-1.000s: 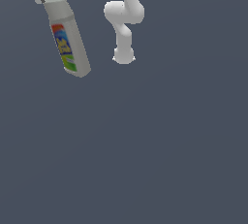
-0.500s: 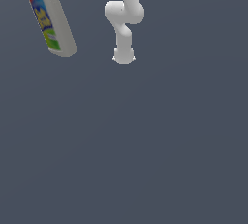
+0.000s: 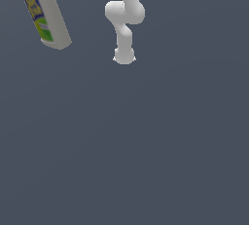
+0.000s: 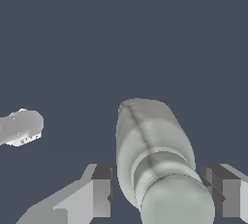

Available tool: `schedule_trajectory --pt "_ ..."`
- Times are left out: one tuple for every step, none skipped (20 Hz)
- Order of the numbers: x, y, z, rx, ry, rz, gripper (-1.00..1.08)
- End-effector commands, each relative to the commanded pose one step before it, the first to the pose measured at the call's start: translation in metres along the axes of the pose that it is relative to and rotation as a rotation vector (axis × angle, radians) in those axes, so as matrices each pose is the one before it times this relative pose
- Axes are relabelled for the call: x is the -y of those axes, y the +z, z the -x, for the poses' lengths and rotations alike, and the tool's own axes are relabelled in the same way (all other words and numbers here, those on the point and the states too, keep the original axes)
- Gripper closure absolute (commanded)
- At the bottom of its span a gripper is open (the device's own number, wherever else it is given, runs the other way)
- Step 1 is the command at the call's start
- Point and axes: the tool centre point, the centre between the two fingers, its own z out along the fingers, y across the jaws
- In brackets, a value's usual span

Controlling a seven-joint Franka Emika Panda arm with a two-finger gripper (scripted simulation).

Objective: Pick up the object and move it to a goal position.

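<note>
The off-white bottle (image 3: 44, 10) with its multicoloured label hangs tilted at the top of the exterior view's left, clear of the floor; its cap end is cut off by the frame edge. My gripper is out of the exterior view. In the wrist view my gripper (image 4: 160, 191) is shut on the bottle (image 4: 152, 155). One finger (image 4: 100, 191) stands on each side of it, near its rounded cap end. The bottle's body points away from the camera.
The arm's white base and lower links (image 3: 124, 29) stand at the top middle of the exterior view, and part of the arm shows in the wrist view (image 4: 19, 127). A plain dark grey floor (image 3: 136, 146) fills everything else.
The bottle has risen and moved toward the exterior view's upper left. The gripper fingers, seen at the top edge a second ago, are now out of that frame.
</note>
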Motion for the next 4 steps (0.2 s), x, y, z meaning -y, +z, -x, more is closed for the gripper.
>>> schedule_trajectory --pt "0.00119 -0.00793 0.00188 -0.00225 -0.00052 0.01107 1.08" --pt "-0.00007 -0.00050 0.00031 0.00000 0.00000 0.00000 1.08" --pt "-0.00004 -0.00030 0.00019 0.00000 0.00000 0.00000 1.08" --pt "-0.00001 -0.00010 0.00006 0.00000 0.00000 0.00000 1.08"
